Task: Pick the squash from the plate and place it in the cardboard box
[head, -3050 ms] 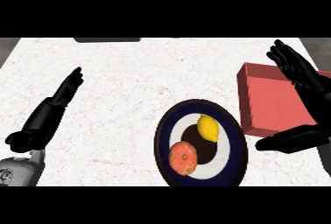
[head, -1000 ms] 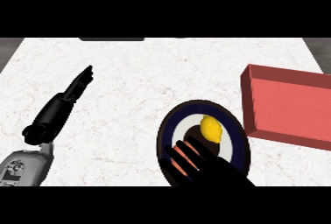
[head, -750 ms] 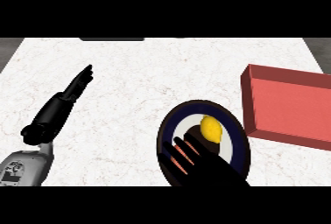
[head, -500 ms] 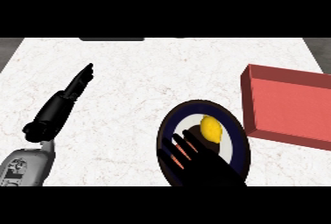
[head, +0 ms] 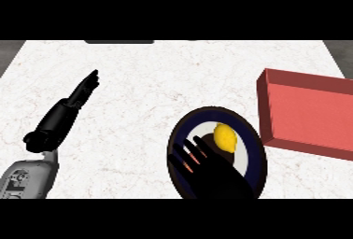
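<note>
The white marble counter (head: 151, 74) carries a red box (head: 310, 114) at the right and, just beside it, a dark-rimmed plate (head: 257, 144). The left hand (head: 81, 91) rests at the left with straight, released fingers. The right hand (head: 217, 175) lies over the plate, fingers spread over an orange thing (head: 196, 158) mostly hidden, so I cannot tell if it grasps; a yellow fruit (head: 225, 137) lies beside its fingertips.

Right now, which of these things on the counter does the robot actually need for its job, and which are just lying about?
For the job:
right hand, open over the plate
orange thing under its fingers, probably the squash
red box

Just lying about:
yellow fruit, also on the plate
left hand, resting at the left
dark object at the far edge
</note>
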Motion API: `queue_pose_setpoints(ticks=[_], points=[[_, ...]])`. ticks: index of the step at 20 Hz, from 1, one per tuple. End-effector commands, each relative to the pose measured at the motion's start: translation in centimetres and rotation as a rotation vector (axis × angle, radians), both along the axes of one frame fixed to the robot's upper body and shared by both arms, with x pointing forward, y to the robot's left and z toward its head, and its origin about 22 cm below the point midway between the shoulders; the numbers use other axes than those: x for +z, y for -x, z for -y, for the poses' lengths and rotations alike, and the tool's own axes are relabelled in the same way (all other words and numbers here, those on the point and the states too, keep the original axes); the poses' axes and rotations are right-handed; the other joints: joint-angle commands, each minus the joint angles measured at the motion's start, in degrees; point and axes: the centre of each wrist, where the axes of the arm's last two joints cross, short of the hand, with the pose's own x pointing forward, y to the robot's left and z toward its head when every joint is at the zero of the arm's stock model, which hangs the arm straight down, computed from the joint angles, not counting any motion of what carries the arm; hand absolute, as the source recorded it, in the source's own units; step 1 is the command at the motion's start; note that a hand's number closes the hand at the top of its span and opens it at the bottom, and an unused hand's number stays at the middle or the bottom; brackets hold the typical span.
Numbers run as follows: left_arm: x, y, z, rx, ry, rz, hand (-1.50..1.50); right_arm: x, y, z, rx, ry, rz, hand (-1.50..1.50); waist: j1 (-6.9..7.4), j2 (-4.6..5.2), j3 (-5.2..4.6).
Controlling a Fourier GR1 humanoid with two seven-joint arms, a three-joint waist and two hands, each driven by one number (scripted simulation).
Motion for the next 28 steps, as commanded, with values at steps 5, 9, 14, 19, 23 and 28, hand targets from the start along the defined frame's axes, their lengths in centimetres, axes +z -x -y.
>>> queue_pose_setpoints(ticks=[5, 9, 14, 19, 23, 28], points=[[-0.6, -0.4, 0.3, 0.01, 0.003, 0.0, 0.0, -2.1, -0.5, -1.7, 0.028, -0.004, -0.033, -1.5, -0.02, 0.0, 0.0], [-0.3, 0.1, 0.9, -0.01, 0.0, 0.008, 0.0, -2.9, -3.1, -1.3, -0.037, 0.045, -0.017, -1.5, 0.08, 0.02, 0.0], [0.9, -0.2, 0.8, 0.005, -0.009, 0.005, 0.0, -4.1, -3.0, -0.9, -0.047, 0.04, 0.005, -1.5, 0.01, 0.0, 0.0], [1.4, 0.6, 0.3, -0.003, -0.003, 0.017, 0.0, -6.2, -5.0, -1.1, -0.032, 0.042, -0.046, -1.5, 0.28, -0.01, 0.01], [1.7, 1.2, 0.1, -0.005, -0.024, 0.014, 0.0, -6.8, -4.7, -1.5, 0.089, 0.046, -0.015, 1.5, 0.52, -0.03, 0.02], [1.0, -1.5, 1.1, 0.002, -0.019, -0.005, 0.0, -5.7, -5.6, 0.3, 0.145, -0.047, 0.11, 1.5, -0.08, 0.07, 0.01]])
